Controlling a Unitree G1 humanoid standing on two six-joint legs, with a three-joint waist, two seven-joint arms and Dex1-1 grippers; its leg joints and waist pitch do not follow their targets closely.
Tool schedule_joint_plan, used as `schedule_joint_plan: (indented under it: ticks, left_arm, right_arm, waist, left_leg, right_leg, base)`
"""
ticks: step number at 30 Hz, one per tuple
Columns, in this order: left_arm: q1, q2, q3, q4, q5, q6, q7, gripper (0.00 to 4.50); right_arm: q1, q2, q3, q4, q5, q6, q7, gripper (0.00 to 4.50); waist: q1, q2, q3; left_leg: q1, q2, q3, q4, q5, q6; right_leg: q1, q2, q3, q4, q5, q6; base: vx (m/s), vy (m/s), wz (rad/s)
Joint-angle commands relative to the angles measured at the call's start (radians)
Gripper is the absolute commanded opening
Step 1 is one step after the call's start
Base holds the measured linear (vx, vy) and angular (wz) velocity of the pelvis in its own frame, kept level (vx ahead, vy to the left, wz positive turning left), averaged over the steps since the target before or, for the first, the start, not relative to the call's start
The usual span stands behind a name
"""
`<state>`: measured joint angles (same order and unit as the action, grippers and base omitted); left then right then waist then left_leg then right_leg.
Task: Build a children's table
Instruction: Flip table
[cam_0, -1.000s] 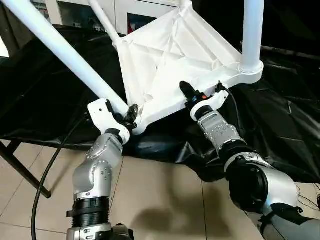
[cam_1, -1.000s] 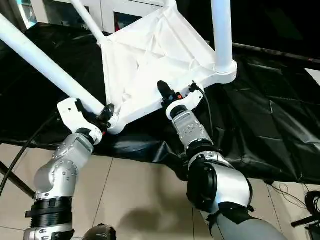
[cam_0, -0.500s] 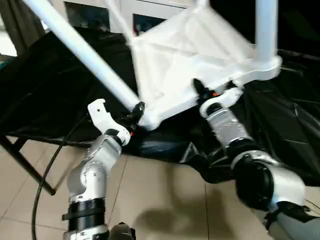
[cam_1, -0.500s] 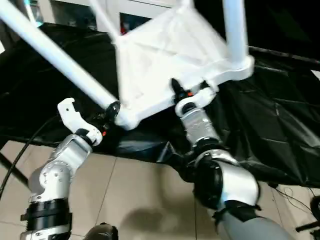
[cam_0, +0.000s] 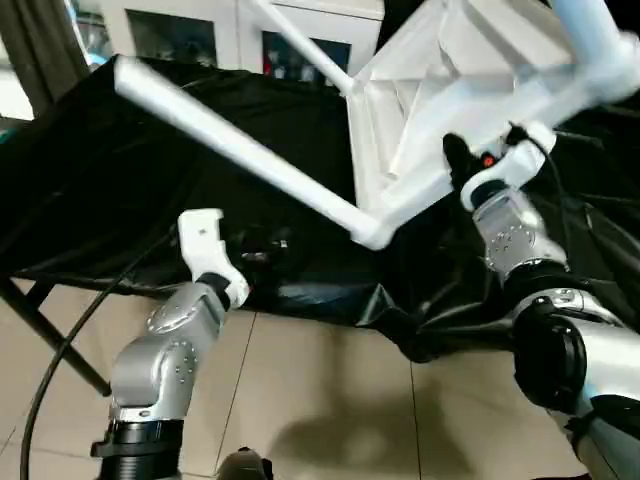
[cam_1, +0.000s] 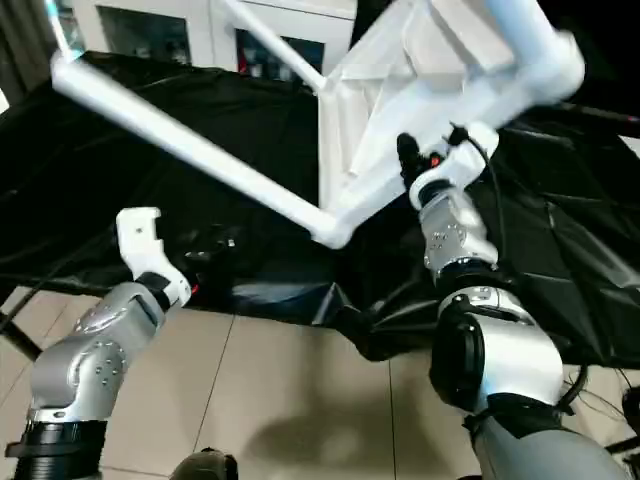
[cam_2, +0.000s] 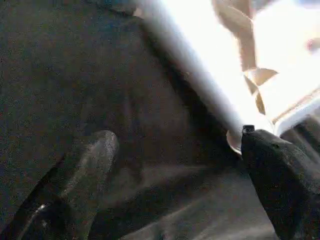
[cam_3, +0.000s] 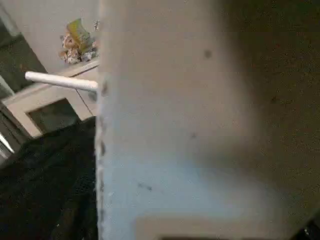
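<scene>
The children's table top (cam_0: 450, 90) is tilted steeply, its ribbed underside toward me. One long white leg (cam_0: 240, 155) runs from its near corner socket (cam_0: 372, 232) up to the left. A second leg (cam_0: 300, 45) points toward the back, and a third (cam_0: 600, 40) is at the upper right. My right gripper (cam_0: 468, 165) is shut on the top's front rim. My left gripper (cam_0: 258, 245) hangs over the black cloth below the long leg, apart from it. In the left wrist view its fingers (cam_2: 90, 165) stand wide open, with the leg (cam_2: 200, 65) beyond them.
A black cloth (cam_0: 120, 190) covers the work surface, whose front edge drops to a tiled floor (cam_0: 320, 400). A white glass-door cabinet (cam_0: 200, 25) stands behind. A dark stand leg (cam_0: 50, 340) and a cable (cam_0: 60, 370) are at lower left.
My left gripper has let go of the near corner and stayed almost in place. The right gripper has swung the table up and to the right, tilting it steeper. The camera has shifted too.
</scene>
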<state>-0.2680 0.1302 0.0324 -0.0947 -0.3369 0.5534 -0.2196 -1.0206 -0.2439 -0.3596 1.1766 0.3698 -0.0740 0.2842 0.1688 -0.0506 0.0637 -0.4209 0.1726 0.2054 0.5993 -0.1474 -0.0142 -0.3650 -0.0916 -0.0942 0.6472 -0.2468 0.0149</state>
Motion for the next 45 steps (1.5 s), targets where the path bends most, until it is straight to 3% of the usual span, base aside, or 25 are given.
schedule_joint_plan:
  ticks: [1,5,6,9,12,15,19,21,23,24,25,27,30,34,45]
  left_arm:
    - [-0.028,0.053,-0.079,-0.055,0.069,-0.044,-0.051,4.5]
    - [-0.054,0.112,-0.135,-0.075,0.143,-0.08,-0.067,4.5]
    - [-0.088,0.17,-0.193,-0.077,0.233,-0.122,-0.078,4.5]
    - [-0.111,0.191,-0.213,-0.083,0.26,-0.147,-0.099,4.5]
    - [-0.159,0.215,-0.238,-0.085,0.29,-0.194,-0.139,4.5]
    - [-0.225,0.249,-0.282,-0.067,0.358,-0.257,-0.156,4.5]
    - [-0.278,0.245,-0.293,-0.047,0.377,-0.261,-0.149,4.5]
    - [-0.372,0.271,-0.326,0.029,0.463,-0.37,-0.149,4.5]
    - [-0.464,0.294,-0.348,0.105,0.543,-0.473,-0.135,4.5]
    - [-0.464,0.294,-0.348,0.105,0.543,-0.473,-0.135,4.5]
    - [-0.525,0.309,-0.361,0.149,0.587,-0.531,-0.124,4.5]
    - [-0.58,0.315,-0.37,0.171,0.615,-0.563,-0.119,4.5]
    - [-0.635,0.305,-0.371,0.199,0.628,-0.592,-0.102,4.5]
    - [-0.671,0.293,-0.365,0.245,0.656,-0.633,-0.07,4.5]
    - [-0.747,0.29,-0.339,0.325,0.729,-0.745,0.016,4.5]
  right_arm:
    - [0.001,-0.046,0.058,-0.02,-0.102,-0.005,-0.053,1.99]
    - [0.001,-0.066,0.082,-0.037,-0.133,-0.006,-0.09,1.99]
    - [0.005,-0.083,0.117,-0.066,-0.177,-0.015,-0.138,1.99]
    - [0.009,-0.087,0.132,-0.085,-0.2,-0.01,-0.163,1.99]
    - [0.012,-0.091,0.154,-0.111,-0.234,-0.007,-0.194,1.98]
    - [0.017,-0.096,0.18,-0.134,-0.268,0.0,-0.211,1.96]
    - [0.016,-0.095,0.184,-0.135,-0.262,-0.001,-0.188,1.96]
    - [0.019,-0.099,0.21,-0.135,-0.28,0.011,-0.151,1.96]
    - [0.025,-0.101,0.227,-0.133,-0.303,0.024,-0.139,1.96]
    - [0.025,-0.101,0.227,-0.133,-0.303,0.024,-0.139,1.96]
    - [0.031,-0.103,0.23,-0.131,-0.311,0.036,-0.14,1.96]
    - [0.033,-0.105,0.228,-0.127,-0.309,0.055,-0.142,1.96]
    - [0.036,-0.109,0.234,-0.119,-0.311,0.066,-0.134,2.66]
    - [0.036,-0.111,0.246,-0.113,-0.325,0.075,-0.158,2.86]
    - [0.059,-0.108,0.244,-0.091,-0.332,0.09,-0.164,2.86]
  waist:
    - [-0.009,0.011,-0.081]
    - [-0.009,0.014,-0.081]
    - [-0.008,0.015,-0.078]
    - [-0.008,0.016,-0.079]
    - [-0.01,0.014,-0.083]
    - [-0.007,0.014,-0.084]
    - [-0.014,0.009,-0.087]
    - [-0.013,-0.001,-0.086]
    - [-0.011,0.006,-0.09]
    - [-0.012,0.005,-0.09]
    - [-0.014,0.002,-0.089]
    - [-0.015,0.002,-0.09]
    - [-0.015,0.002,-0.087]
    - [-0.016,0.003,-0.087]
    - [-0.012,0.0,-0.089]
  left_leg:
    - [0.05,0.071,-0.037,-0.07,-0.197,-0.072]
    - [0.055,0.071,-0.035,-0.07,-0.199,-0.074]
    - [0.056,0.071,-0.037,-0.072,-0.207,-0.078]
    - [0.058,0.071,-0.037,-0.073,-0.227,-0.104]
    - [0.055,0.069,-0.036,-0.071,-0.22,-0.117]
    - [0.054,0.066,-0.035,-0.067,-0.196,-0.104]
    - [0.045,0.064,-0.035,-0.062,-0.145,-0.082]
    - [0.044,0.06,-0.033,-0.058,-0.128,-0.055]
    - [0.046,0.062,-0.033,-0.055,-0.102,-0.046]
    - [0.046,0.062,-0.034,-0.055,-0.093,-0.042]
    - [0.044,0.062,-0.035,-0.054,-0.085,-0.038]
    - [0.047,0.064,-0.034,-0.054,-0.085,-0.033]
    - [0.047,0.066,-0.031,-0.055,-0.104,-0.039]
    - [0.046,0.066,-0.032,-0.056,-0.117,-0.05]
    - [0.048,0.069,-0.034,-0.056,-0.117,-0.046]
  right_leg:
    - [0.024,-0.075,0.055,-0.066,0.06,-0.163]
    - [0.02,-0.072,0.055,-0.064,0.051,-0.166]
    - [0.017,-0.07,0.054,-0.069,0.033,-0.162]
    - [0.015,-0.074,0.055,-0.067,0.001,-0.155]
    - [0.016,-0.072,0.054,-0.06,0.04,-0.159]
    - [0.017,-0.072,0.055,-0.058,0.069,-0.154]
    - [0.025,-0.073,0.054,-0.05,0.127,-0.166]
    - [0.026,-0.069,0.055,-0.057,0.126,-0.165]
    - [0.026,-0.07,0.056,-0.051,0.142,-0.166]
    - [0.025,-0.068,0.054,-0.05,0.156,-0.17]
    - [0.026,-0.069,0.054,-0.047,0.168,-0.18]
    - [0.025,-0.07,0.054,-0.046,0.168,-0.19]
    - [0.023,-0.073,0.054,-0.047,0.141,-0.206]
    - [0.024,-0.076,0.055,-0.05,0.115,-0.206]
    - [0.024,-0.077,0.054,-0.046,0.136,-0.212]
  base:
    - [0.0,0.0,0.0]
    - [0.0,0.0,0.0]
    - [0.0,0.0,0.0]
    - [0.0,0.0,0.0]
    - [0.0,0.0,0.0]
    - [0.0,0.0,0.0]
    - [0.0,0.0,0.0]
    - [0.0,0.0,0.0]
    - [0.0,0.0,0.0]
    - [0.0,0.0,0.0]
    - [0.0,0.0,0.0]
    - [0.0,0.0,0.0]
    - [0.0,0.0,0.0]
    - [0.0,0.0,0.0]
    - [0.0,0.0,0.0]
